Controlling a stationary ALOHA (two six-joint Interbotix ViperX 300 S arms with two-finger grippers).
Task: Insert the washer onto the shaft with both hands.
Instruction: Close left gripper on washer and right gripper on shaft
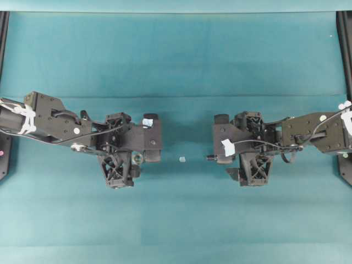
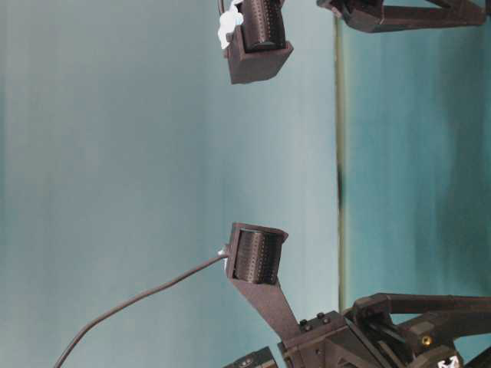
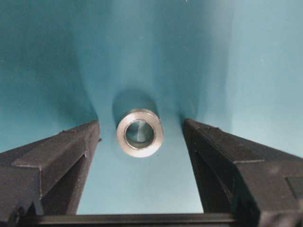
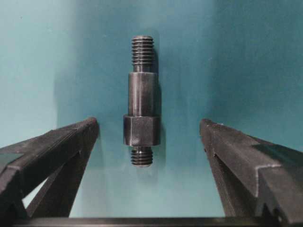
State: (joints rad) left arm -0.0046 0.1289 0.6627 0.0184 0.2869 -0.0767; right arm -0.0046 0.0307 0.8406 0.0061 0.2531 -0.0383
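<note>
Claws both wide open, holding nothing. Left claw (image 3: 142, 156) straddling washer (image 3: 140, 133), lying flat on teal surface (image 3: 246, 56) between the fingers, touching neither. Right claw (image 4: 149, 156) straddling shaft (image 4: 141, 101), lying lengthwise, threaded tip pointing away, clear of both fingers. Whitish speck (image 1: 182, 159) midway between arms overhead.

Washer (image 3: 139, 133) silvery, shaft (image 4: 141, 100) dark grey (threaded ends), cloth (image 1: 176, 66) teal.
</note>
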